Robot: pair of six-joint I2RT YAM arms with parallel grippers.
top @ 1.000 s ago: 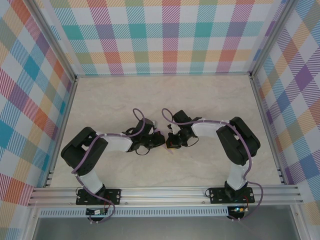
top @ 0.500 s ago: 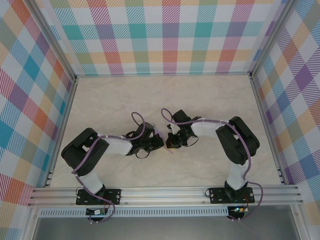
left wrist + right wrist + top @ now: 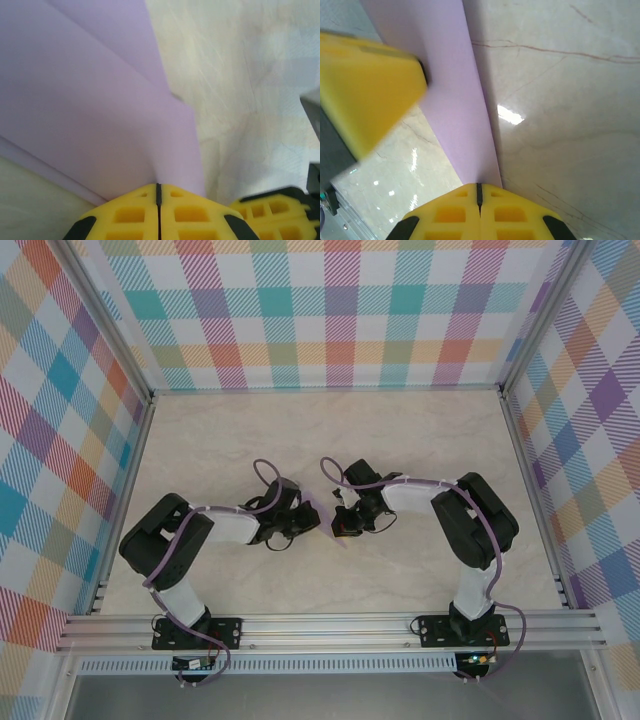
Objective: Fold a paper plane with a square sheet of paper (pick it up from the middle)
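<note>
Paper plane (image 3: 90, 100) between left hand (image 3: 158, 187) and right hand (image 3: 479, 186), each closed grip pressing on it from above.

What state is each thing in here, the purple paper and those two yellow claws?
paper: folded into overlapping layers, pressed on from above by both grippers.
left gripper: shut, pressing on the paper.
right gripper: shut, pressing on the paper.

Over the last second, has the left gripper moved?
Yes. In the top view the left gripper, shut and pressing on the paper, has shifted slightly left, judged against its bolted base.
</note>
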